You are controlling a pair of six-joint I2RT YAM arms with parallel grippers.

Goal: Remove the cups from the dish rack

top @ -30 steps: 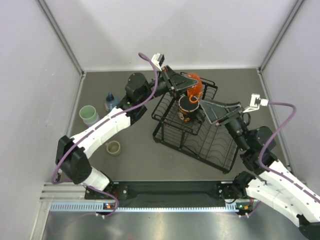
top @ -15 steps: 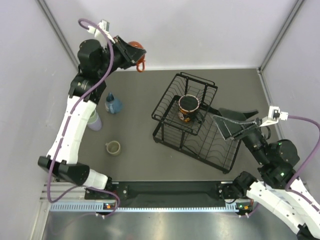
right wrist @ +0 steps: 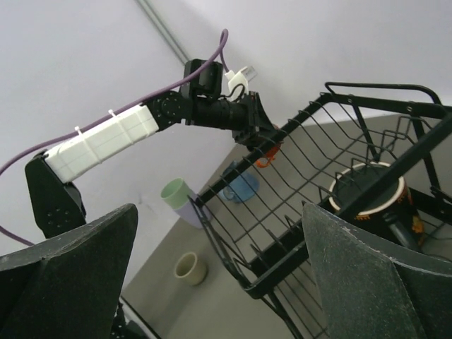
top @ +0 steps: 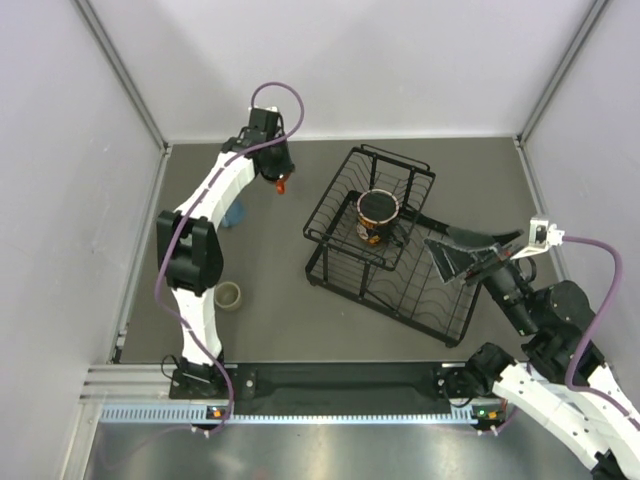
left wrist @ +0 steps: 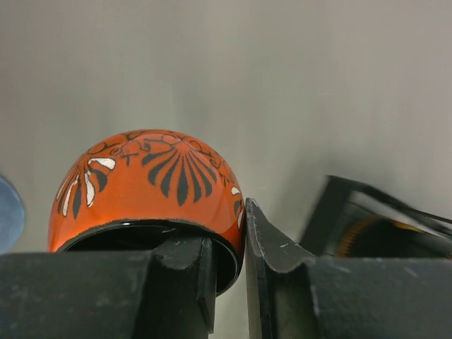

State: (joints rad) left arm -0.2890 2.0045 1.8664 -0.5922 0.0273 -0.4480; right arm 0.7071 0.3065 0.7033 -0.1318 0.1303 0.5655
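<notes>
My left gripper (top: 279,178) is shut on the rim of the small orange cup (left wrist: 148,187), one finger inside and one outside. It holds the cup near the back of the table, left of the black wire dish rack (top: 420,290). The cup shows as an orange spot in the top view (top: 282,184). The large black patterned mug (top: 378,215) stands in the rack's upper tier. My right gripper (top: 470,255) is open and empty, above the rack's right side. The right wrist view shows the blue mug (right wrist: 240,185), the mint-green tumbler (right wrist: 173,191) against the lavender tumbler (right wrist: 189,210), and the beige mug (right wrist: 189,268) on the table.
The beige mug (top: 228,295) stands left of the rack. The blue mug (top: 232,214) is mostly hidden behind the left arm. Grey walls close in the back and both sides. The rack's wires (right wrist: 318,176) fill the right part of the right wrist view.
My left arm lifted the orange cup out of the rack, swung it up and left, then lowered it behind the blue mug. My right gripper drew back right, away from the black mug.
</notes>
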